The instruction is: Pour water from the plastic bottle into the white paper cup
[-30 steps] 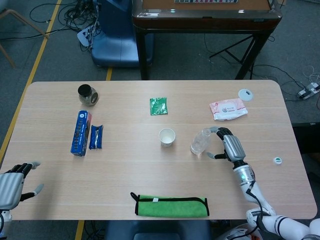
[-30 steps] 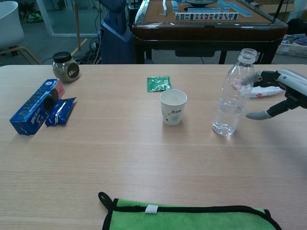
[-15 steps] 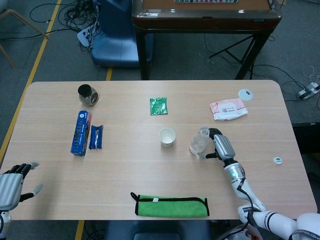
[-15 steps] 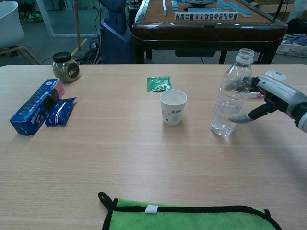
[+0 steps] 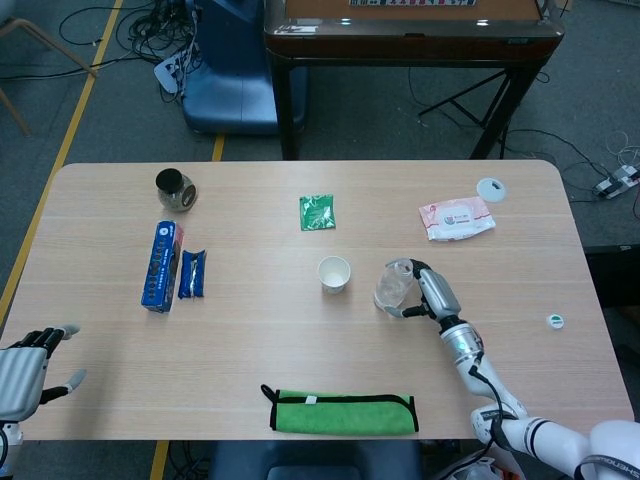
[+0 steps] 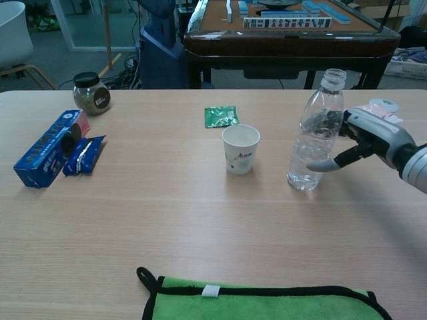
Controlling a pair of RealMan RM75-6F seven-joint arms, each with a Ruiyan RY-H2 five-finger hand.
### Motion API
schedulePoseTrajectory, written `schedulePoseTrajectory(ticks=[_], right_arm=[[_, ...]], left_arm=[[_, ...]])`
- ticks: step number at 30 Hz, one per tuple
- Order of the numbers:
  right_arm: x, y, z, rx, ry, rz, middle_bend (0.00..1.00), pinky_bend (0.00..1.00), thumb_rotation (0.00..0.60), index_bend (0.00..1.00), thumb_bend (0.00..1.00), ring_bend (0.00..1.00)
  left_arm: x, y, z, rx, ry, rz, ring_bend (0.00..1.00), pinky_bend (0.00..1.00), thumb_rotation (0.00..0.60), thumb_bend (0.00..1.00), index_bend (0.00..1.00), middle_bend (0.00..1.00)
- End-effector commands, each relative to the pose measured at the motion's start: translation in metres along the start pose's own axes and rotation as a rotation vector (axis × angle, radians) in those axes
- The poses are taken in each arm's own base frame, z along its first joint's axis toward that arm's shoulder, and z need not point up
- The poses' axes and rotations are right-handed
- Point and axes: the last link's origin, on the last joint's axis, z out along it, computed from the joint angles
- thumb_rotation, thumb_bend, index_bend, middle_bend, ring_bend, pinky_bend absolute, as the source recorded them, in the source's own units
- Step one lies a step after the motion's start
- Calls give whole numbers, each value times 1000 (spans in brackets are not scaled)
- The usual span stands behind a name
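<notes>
- The left hand (image 5: 25,372) is seen at the near left corner of the surface (image 5: 300,330), fingers apart and holding nothing, well apart from everything the task concerns.
- The white paper cup (image 6: 241,149) stands upright with its mouth open, to the left of the right hand and just beyond the bottle, with a clear gap of bare surface between the two.
- The plastic bottle (image 6: 313,131) stands directly left of the right hand, its long axis close to vertical and tipped slightly, its cap off and water showing well up its body.
- The right hand (image 6: 363,137) is reached in from the right edge, the nearer hand by far, its fingers curled about the bottle's middle and its thumb laid across the near side; whether the grip is fully clamped cannot be told.
- The coming pour is judged to turn on carrying the bottle leftward and tilting its mouth over the cup.
</notes>
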Motion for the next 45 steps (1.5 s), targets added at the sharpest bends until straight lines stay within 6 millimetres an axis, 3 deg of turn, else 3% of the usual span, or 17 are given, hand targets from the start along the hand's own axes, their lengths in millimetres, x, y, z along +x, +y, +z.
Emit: schedulePoseTrajectory(ticks=[1, 8, 19, 29, 45], right_arm=[[-1, 0, 0, -1, -10, 0, 269, 165, 600, 271, 19, 161], [-3, 2, 0, -5, -21, -14, 313, 188, 600, 282, 29, 200], [-4, 4, 4, -7, 11, -25, 421, 245, 600, 410, 191, 303], [0, 1, 5, 11, 54, -38, 523, 329, 600, 531, 242, 406], [40, -12, 7, 8, 149, -314, 596, 383, 600, 604, 260, 485]], left_arm=[[0, 0, 0, 0, 0, -1, 377, 590, 600, 166, 310, 391], [0, 0, 0, 2, -2, -1, 377, 590, 600, 165, 310, 391], [0, -1, -1, 5, -3, -1, 376, 590, 600, 165, 310, 391], [1, -1, -1, 7, -2, -1, 377, 590, 600, 165, 310, 391], [0, -1, 0, 6, -3, -2, 376, 590, 600, 165, 310, 391]])
